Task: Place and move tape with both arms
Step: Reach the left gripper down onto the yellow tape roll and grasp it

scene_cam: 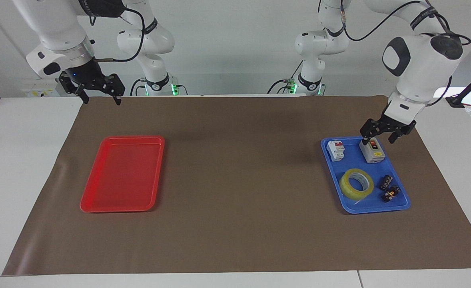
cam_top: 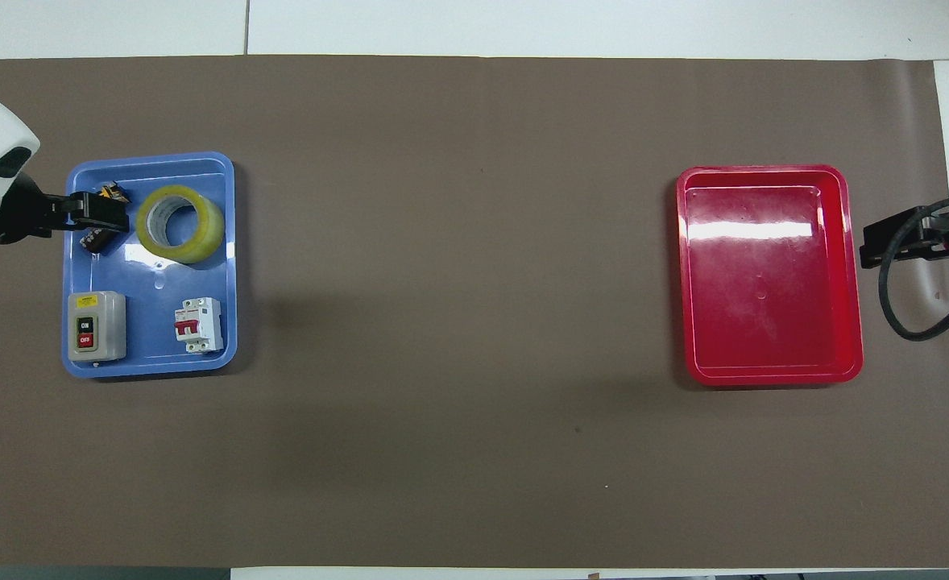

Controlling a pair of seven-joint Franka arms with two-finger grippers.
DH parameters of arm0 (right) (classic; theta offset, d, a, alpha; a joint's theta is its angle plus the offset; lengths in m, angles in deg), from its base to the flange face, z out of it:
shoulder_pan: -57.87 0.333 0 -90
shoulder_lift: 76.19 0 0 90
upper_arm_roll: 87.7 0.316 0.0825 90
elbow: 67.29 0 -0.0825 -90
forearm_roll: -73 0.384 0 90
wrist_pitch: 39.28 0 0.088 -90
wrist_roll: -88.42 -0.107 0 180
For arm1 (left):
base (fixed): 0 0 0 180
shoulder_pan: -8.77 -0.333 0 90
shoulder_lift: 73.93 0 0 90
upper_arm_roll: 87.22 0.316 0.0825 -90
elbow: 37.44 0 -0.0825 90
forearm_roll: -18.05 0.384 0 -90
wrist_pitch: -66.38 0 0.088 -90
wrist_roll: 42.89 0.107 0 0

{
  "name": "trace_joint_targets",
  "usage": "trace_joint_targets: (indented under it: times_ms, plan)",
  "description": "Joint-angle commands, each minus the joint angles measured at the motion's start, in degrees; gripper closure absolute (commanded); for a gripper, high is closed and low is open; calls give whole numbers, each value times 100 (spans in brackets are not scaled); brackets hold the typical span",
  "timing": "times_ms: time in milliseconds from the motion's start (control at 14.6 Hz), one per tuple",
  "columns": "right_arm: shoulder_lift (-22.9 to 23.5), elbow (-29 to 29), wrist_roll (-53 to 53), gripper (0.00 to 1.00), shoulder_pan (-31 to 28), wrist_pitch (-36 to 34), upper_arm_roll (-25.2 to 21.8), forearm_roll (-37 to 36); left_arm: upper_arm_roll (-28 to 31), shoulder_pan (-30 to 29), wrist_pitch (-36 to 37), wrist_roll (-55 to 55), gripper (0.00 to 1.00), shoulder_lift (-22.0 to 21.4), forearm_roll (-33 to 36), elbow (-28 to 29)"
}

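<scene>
The tape (scene_cam: 345, 185) is a yellow translucent roll lying flat in the blue tray (scene_cam: 353, 162), in the part of the tray farther from the robots; it also shows in the overhead view (cam_top: 210, 229). My left gripper (scene_cam: 378, 140) is open and empty, up in the air over the tape's end of the tray. In the overhead view the left gripper (cam_top: 104, 214) covers the black connector blocks beside the tape. My right gripper (scene_cam: 100, 100) is open and empty and waits over the mat's edge at the right arm's end, also in the overhead view (cam_top: 877, 242).
The blue tray (cam_top: 152, 278) also holds a grey on/off switch box (scene_cam: 373, 153), a white circuit breaker (scene_cam: 336, 151) and small black connector blocks (scene_cam: 389, 189). An empty red tray (scene_cam: 119, 176) lies toward the right arm's end. A brown mat (scene_cam: 239, 180) covers the table.
</scene>
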Motion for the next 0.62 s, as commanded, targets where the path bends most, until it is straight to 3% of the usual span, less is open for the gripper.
trace_joint_targets:
  times_ms: [0,274,548]
  plan:
    - [26,29,56,0,-76,43,28,128,-4,-71,-636,48,0,388,-21,42]
    - [26,29,65,0,-76,43,28,128,-4,-194,-1568,48,0,978,-13,112]
    - [26,29,65,0,-76,43,28,120,-4,-326,-2237,57,4,1303,-13,270]
